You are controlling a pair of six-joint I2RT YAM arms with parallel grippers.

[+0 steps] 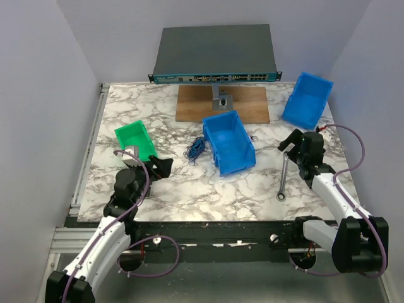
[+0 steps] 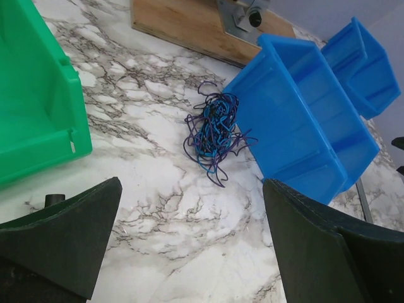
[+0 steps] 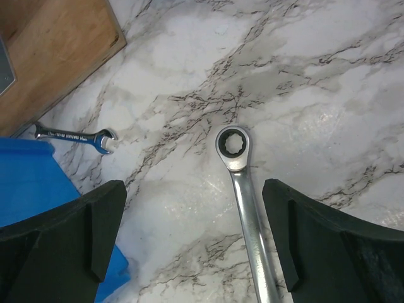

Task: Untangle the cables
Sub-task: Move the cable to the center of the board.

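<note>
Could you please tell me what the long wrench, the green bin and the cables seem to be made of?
The long wrench looks like chromed steel, given its bright, mirror-like shine. The green bin looks like moulded plastic: smooth, semi-glossy and uniformly coloured. The cables are thin wires, probably plastic-insulated, with blue and purple sheaths; their cores are hidden.

A marbled counter [image 3: 315, 76] is seen between the widely parted fingers [image 3: 69, 233] of the right gripper [image 3: 192, 214]. A ring wrench [image 3: 243, 202] is laid flat between them, untouched. A small open-end wrench [image 3: 76, 135] is placed just beside a blue bin [image 3: 25, 183], perhaps touching it. A wooden board [image 3: 50, 50] is seen behind both.
</note>
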